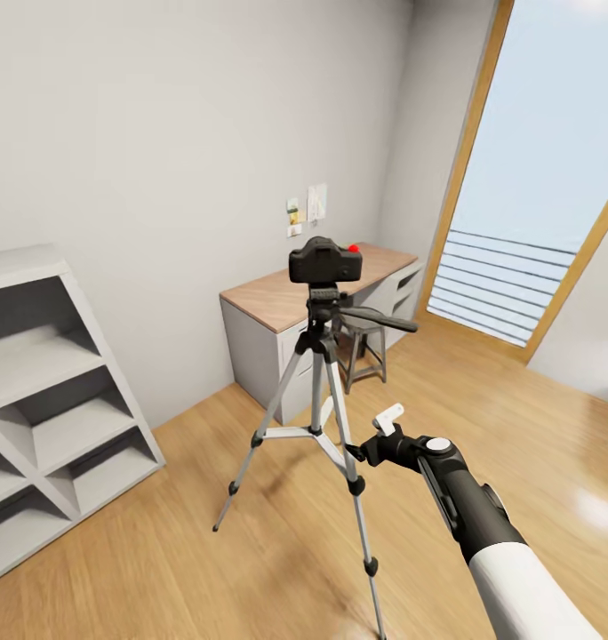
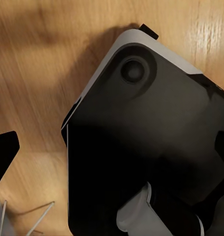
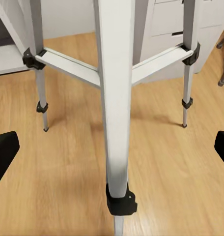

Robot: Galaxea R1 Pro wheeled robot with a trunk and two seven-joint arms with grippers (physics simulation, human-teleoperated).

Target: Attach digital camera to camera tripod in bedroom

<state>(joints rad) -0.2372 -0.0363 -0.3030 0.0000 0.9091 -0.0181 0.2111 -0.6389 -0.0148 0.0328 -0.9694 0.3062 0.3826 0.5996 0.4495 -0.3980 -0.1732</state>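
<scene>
Camera [image 1: 325, 260]: small, rigid, light; seated on tripod [image 1: 320, 391] head. Grip by body sides. Right gripper [image 1: 368, 444] open, empty; left gripper [image 2: 4, 152] state unclear.

The digital camera [image 1: 325, 260] sits on the camera tripod [image 1: 317, 391], desk [image 1: 313, 293] seemingly behind, shelves [image 1: 51, 400] left.

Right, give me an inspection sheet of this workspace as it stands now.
Surface: light wood floor, bare around the tripod feet.
Job's things: camera sits on top of the tripod, which stands upright on three spread legs.
Clutter: nothing seen on the floor.
Grippers: right tool open, beside a tripod leg at brace height, not touching it; left tool open, above the robot's own base.
Cables: nothing seen.
Surroundings: desk and stool behind the tripod, white shelf unit at left, tall window at right.
</scene>
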